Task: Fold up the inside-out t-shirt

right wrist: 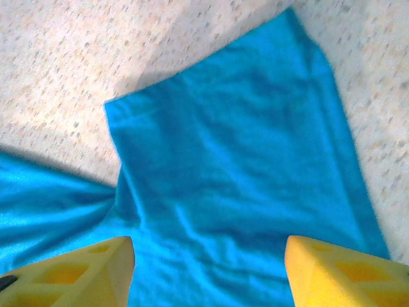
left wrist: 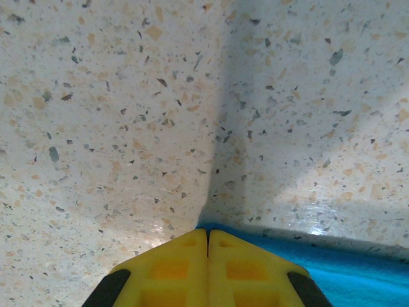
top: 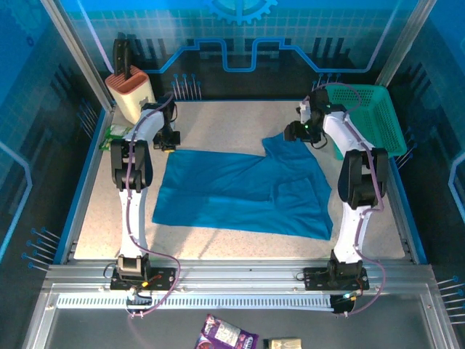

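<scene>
Speckled table [top: 218, 120] | blue t-shirt [top: 240, 193] spread flat mid-surface, one sleeve reaching toward the far right edge | left gripper [left wrist: 208, 235] clenched on the shirt's far-left corner | right gripper [right wrist: 208, 243] released, fingers wide above the sleeve

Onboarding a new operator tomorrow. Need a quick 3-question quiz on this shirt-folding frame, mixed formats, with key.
1. True or false: the t-shirt is bunched up inside the green basket.
2. Which one stands open? A) left pincer B) right pincer C) neither
3. Fill in: the green basket sits at the far ___ corner of the table.

Key
1. False. It lies spread on the table, outside the basket.
2. B. It gapes wide above the blue cloth; the left pincer is shut at the cloth's edge.
3. right
</scene>
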Controlling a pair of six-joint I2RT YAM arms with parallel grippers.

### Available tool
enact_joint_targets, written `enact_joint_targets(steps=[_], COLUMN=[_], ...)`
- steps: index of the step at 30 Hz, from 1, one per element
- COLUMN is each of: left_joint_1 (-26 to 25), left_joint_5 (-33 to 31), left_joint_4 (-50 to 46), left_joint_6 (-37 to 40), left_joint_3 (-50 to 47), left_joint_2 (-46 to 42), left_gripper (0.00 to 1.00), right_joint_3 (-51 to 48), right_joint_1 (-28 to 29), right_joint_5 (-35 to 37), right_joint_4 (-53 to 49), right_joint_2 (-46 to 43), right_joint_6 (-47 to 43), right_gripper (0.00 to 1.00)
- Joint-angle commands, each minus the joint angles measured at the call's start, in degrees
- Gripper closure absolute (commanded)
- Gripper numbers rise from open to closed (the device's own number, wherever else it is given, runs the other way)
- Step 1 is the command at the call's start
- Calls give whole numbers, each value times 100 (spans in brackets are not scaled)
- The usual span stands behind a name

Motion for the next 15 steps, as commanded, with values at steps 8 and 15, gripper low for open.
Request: enact_joint_targets(steps=[8,15], left_joint_1=[55,52], left_joint_5=[-46,-16], left_joint_4=[-104,-82], left_joint_6=[-60,-50], left_joint_3=[-14,-112], left_joint_2=[-189,-210], left_gripper=[98,98], right_joint_3=[2727,3671], right_joint_1=[9,-9], right_joint_5=[948,581], right_joint_4=[-1001,-960], right_joint_2=[2080,2914], right_joint_6=[-943,-1025], right_gripper=[49,60])
